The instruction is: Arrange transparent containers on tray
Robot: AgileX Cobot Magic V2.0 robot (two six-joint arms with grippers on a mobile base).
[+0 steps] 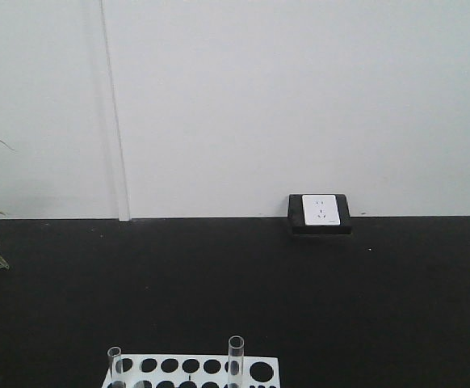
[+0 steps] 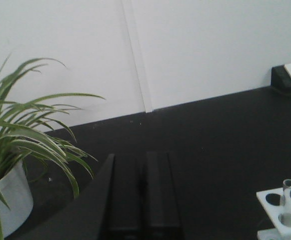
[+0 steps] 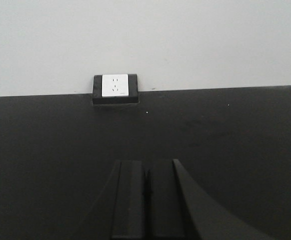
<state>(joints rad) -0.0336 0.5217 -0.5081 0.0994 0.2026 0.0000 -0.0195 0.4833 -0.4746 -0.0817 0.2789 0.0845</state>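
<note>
Upright, 2 test tubes (image 1: 236,356) stand in the white rack (image 1: 201,376).

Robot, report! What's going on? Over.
Left end effector, right end effector shut, empty. Two tubes upright in rack. Tray in view. Nothing seen blocking.

Black tabletop (image 1: 219,291) carrying a white test tube rack (image 1: 188,369) at six o'clock, a power socket box (image 1: 321,213) at one o'clock, and a potted plant (image 2: 13,197) at nine o'clock.

Table (image 1: 340,299) lay open between rack (image 1: 201,377) and wall (image 1: 300,97). Two tubes (image 1: 236,356) stood up from the rack; plant (image 2: 20,125) crowded the left side.
</note>
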